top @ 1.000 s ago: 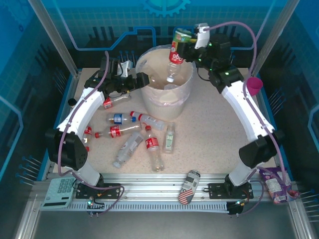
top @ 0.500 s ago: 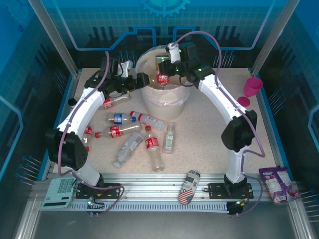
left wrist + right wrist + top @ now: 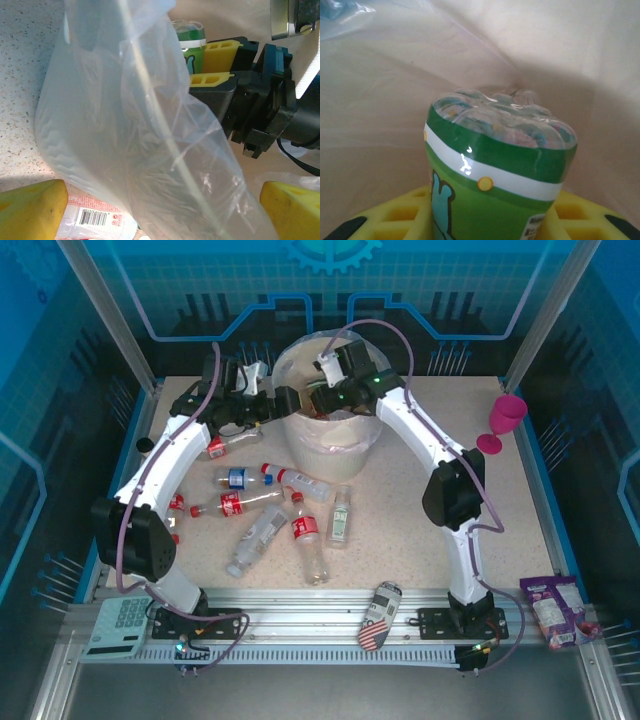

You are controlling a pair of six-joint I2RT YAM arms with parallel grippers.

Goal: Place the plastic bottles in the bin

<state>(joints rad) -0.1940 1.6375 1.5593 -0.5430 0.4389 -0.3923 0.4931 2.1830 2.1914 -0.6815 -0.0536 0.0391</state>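
Observation:
My right gripper (image 3: 325,395) is down inside the bin (image 3: 330,445), a cream-white bucket lined with a clear bag. It is shut on a green-labelled plastic bottle (image 3: 495,165), base outward, between the yellow fingers (image 3: 395,220). The left wrist view shows that bottle (image 3: 191,42) past the bag's edge. My left gripper (image 3: 287,398) stands open at the bin's left rim, bag film (image 3: 150,150) between its fingers (image 3: 30,210). Several plastic bottles lie on the table left of and before the bin, among them a blue-labelled one (image 3: 237,478) and red-labelled ones (image 3: 308,535) (image 3: 95,220).
A stars-and-stripes can (image 3: 379,615) lies at the near edge. A pink goblet (image 3: 503,420) stands at the far right. A calculator (image 3: 120,625) sits at the near left and a snack packet (image 3: 555,610) at the near right, off the table top.
My right arm has swung left and down from above the bin's far right rim into the bin, carrying the bottle. The left arm and the loose bottles have not moved.

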